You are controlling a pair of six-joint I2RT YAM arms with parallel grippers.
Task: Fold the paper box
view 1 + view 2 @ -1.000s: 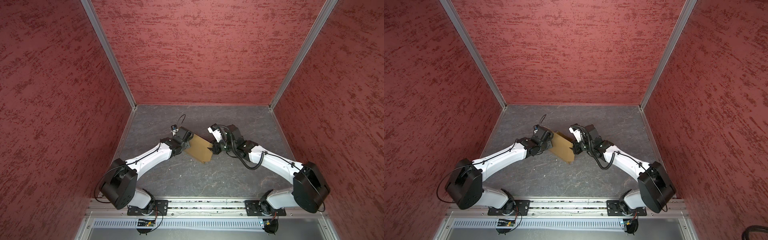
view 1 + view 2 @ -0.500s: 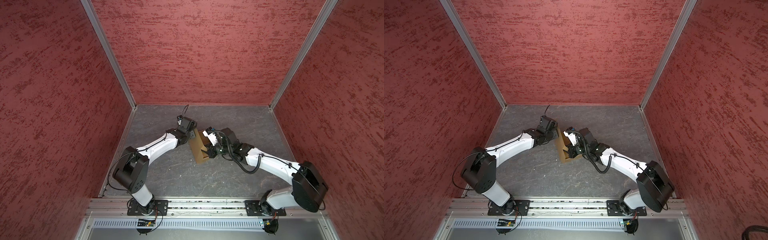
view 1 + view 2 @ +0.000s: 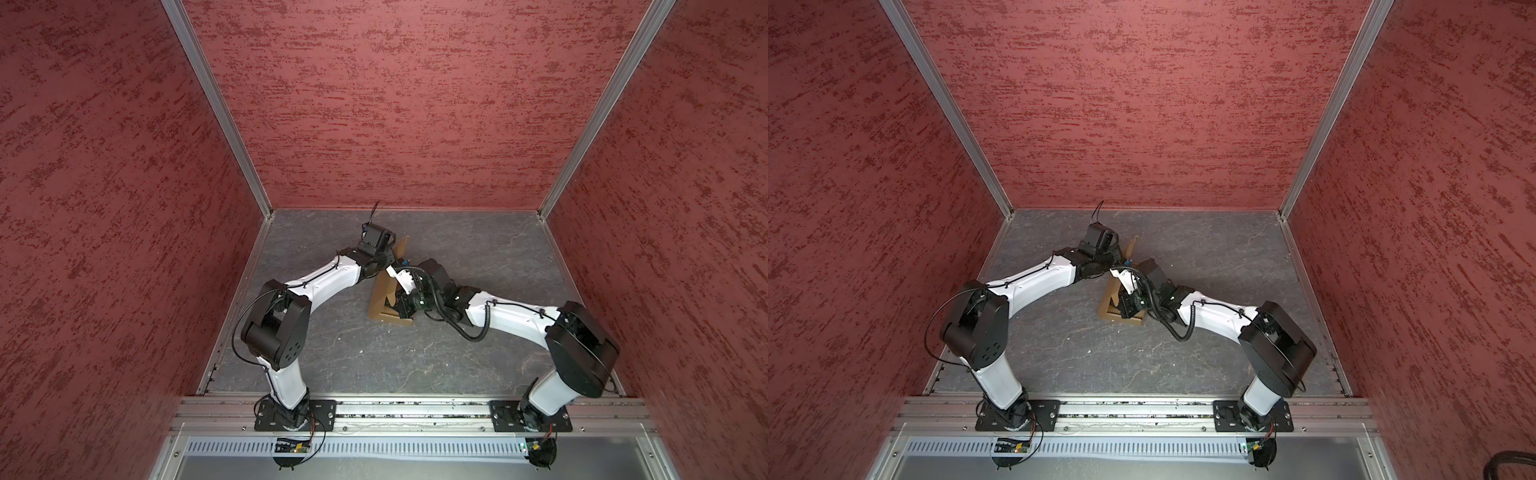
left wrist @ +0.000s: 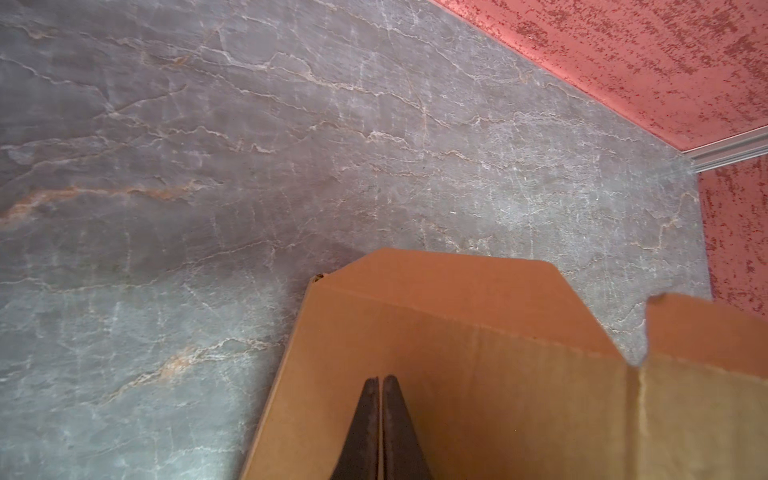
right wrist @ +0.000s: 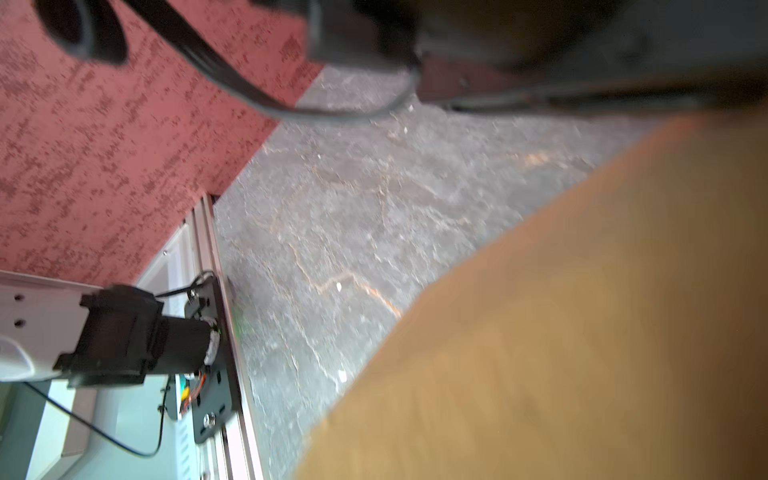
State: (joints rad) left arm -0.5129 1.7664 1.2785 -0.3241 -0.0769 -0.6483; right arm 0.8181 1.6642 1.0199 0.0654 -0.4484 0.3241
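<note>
- The paper box (image 3: 379, 296) (image 3: 1111, 301) stands partly folded on the grey veined table (image 3: 374, 357), near the middle of the floor, with both arms meeting over it.
- In both top views one tan panel rises at a slant on the box's left side. A lower strip lies along the table at the edge nearer the base rail (image 3: 415, 409). Another flap pokes up on the far side of the left wrist.
- The left gripper (image 4: 379, 380) is clenched: its two dark fingers (image 4: 399, 419) meet tip to tip with no cardboard between them. They lie against the face of a box panel (image 4: 478, 374), whose angled flap reaches past the tips. I cannot tell whether they press on it.
- The right gripper (image 3: 400, 308) reaches into the hollow between the raised panel and the low strip, and it is closed.
- In the right wrist view blurred cardboard (image 5: 561, 332) fills much of the frame and the fingers do not show, so I cannot tell whether they pinch the board.
</note>
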